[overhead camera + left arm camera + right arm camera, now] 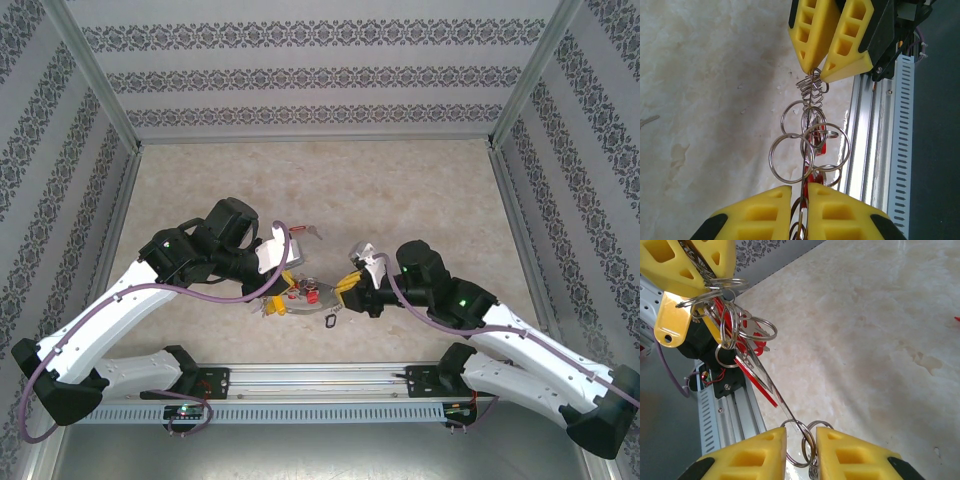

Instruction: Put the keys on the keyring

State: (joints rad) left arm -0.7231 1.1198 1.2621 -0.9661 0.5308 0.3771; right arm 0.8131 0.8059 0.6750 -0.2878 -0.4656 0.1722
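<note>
The keyring (807,150), a thin grey wire loop seen edge-on, stretches between both grippers well above the table. Many small split rings and red-tagged keys (818,146) hang on it. My left gripper (806,192) is shut on the loop's near end. My right gripper (801,440) stands slightly open, with small rings and the keyring wire (776,391) loose in the gap. From above, the bunch of keys (308,293) lies between the left gripper (278,297) and the right gripper (347,285). The right gripper's yellow fingers (685,265) are at the far end.
A loose red-tagged key (310,232) lies on the beige table behind the grippers. A small dark tag (330,322) lies in front of the bunch. The aluminium rail (320,380) runs along the near edge, in front of the keys. Patterned walls enclose three sides.
</note>
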